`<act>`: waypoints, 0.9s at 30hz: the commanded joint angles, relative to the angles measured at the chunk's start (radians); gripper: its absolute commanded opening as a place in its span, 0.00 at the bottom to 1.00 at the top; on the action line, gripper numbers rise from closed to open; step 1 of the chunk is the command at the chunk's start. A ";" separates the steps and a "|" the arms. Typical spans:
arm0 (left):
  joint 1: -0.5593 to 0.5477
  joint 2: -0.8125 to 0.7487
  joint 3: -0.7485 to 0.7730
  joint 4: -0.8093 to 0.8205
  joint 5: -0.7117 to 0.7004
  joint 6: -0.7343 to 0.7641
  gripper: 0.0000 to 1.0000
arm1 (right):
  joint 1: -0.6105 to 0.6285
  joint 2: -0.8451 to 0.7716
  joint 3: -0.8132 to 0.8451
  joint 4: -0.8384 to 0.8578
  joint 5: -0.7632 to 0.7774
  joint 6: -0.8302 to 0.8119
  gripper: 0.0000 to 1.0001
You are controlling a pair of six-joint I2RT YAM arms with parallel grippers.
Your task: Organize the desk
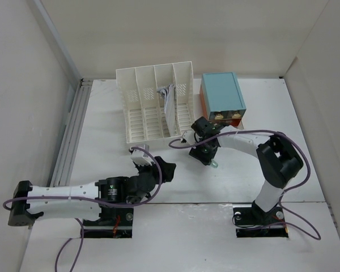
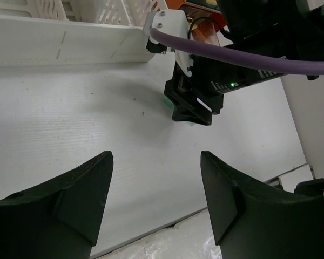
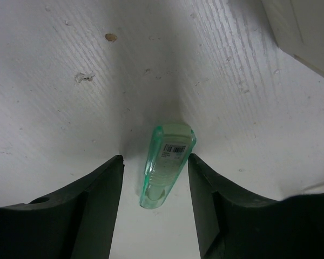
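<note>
The right gripper (image 3: 155, 158) hung low over the desk (image 3: 70, 108), just in front of the teal-topped box with orange drawers (image 1: 222, 93). Its jaws were parted and gripped nothing. Straight below, in the gap between them, a small translucent green item (image 3: 167, 162) with a barcode label lay flat on the white surface. It may have been a glue stick or a marker, but the wrist view did not settle that. Its long axis ran nearly lengthwise through the gap, tilted slightly, so its narrow width faced the two fingers. A straight drop and squeeze looked like all the next move needed. The left gripper (image 2: 155, 162) was also spread and empty, well apart from the item and nearer the white file rack (image 1: 153, 107). The right arm was plainly the nearer one.
</note>
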 commanded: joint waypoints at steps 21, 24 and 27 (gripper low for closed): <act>0.001 -0.055 -0.018 0.018 -0.003 0.045 0.63 | 0.008 -0.257 0.114 -0.052 0.003 -0.045 0.00; 0.001 -0.033 -0.009 0.027 0.006 0.054 0.63 | -0.032 -0.289 0.114 -0.052 0.050 -0.094 0.00; 0.001 -0.015 0.002 0.036 0.015 0.054 0.63 | -0.103 -0.299 0.065 0.033 0.158 -0.152 0.00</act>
